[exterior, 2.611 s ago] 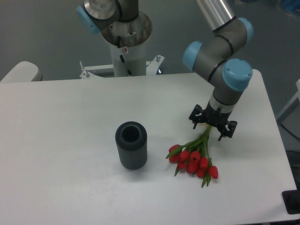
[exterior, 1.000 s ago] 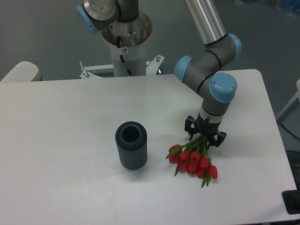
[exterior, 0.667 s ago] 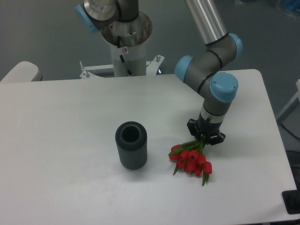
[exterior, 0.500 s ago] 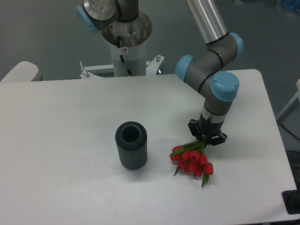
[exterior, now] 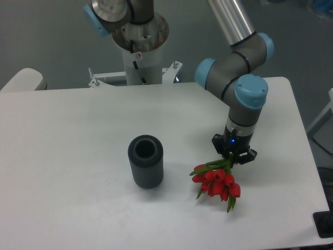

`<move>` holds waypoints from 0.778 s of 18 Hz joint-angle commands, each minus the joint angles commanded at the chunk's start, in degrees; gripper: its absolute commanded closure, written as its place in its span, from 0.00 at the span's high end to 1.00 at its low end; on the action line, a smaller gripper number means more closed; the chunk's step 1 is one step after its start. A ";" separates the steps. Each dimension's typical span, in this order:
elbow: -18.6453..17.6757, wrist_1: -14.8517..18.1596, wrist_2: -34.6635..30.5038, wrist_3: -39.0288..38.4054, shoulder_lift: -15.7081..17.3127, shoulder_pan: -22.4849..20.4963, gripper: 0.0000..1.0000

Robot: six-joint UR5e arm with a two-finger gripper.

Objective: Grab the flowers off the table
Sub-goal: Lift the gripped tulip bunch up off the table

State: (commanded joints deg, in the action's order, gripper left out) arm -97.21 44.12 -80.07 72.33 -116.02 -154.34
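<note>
The flowers point(exterior: 216, 182), a bunch of red tulip buds on green stems, hang just below my gripper point(exterior: 232, 156). The gripper is shut on the green stems, with the buds pointing down and to the left. The bunch looks raised slightly off the white table point(exterior: 73, 156); the stem ends are hidden inside the fingers. The arm's grey wrist with blue caps rises above the gripper toward the upper right.
A dark grey ribbed cylinder vase point(exterior: 145, 161) stands upright left of the flowers, about a hand's width away. The robot's base column point(exterior: 139, 47) stands behind the far table edge. The table's right edge runs close to the gripper's right side.
The gripper came down over the stems and shut on them. The bunch has since bunched tighter and shifted slightly toward the near table edge with the gripper.
</note>
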 joint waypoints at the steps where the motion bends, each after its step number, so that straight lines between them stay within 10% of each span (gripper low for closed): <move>1: 0.70 0.17 0.00 0.00 0.52 -0.09 0.10; 14: 8.79 3.68 9.31 0.00 2.38 -0.70 0.10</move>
State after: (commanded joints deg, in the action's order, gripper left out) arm -88.43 47.80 -70.76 72.33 -113.64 -155.04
